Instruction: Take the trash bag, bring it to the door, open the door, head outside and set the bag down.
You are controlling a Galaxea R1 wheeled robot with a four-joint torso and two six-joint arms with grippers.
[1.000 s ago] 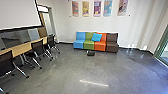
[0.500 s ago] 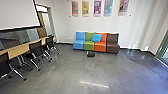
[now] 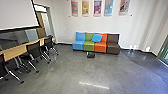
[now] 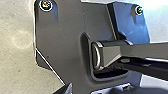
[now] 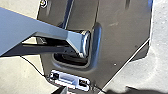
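Note:
A small dark bundle point(image 3: 90, 55), which looks like the trash bag, lies on the floor just in front of the couch in the head view. Its details are hard to make out. At the right edge stands a green-framed glass door or window point(image 3: 163, 51). A dark pointed piece of my left gripper point(image 4: 65, 89) pokes in at the edge of the left wrist view, and a similar piece of my right gripper point(image 5: 60, 90) shows in the right wrist view. Both grippers are well away from the bundle.
A couch of blue, green, orange and brown seats point(image 3: 100, 47) stands against the back wall, with a blue pillow point(image 3: 97, 38) on it. Along the left run a wooden table point(image 3: 18, 50) and several black wheeled chairs point(image 3: 33, 51). A doorway point(image 3: 46, 21) opens at the back left.
The head camera has moved slightly forward: the couch and dark bundle appear a little nearer, and the chairs have slid toward the picture's left edge.

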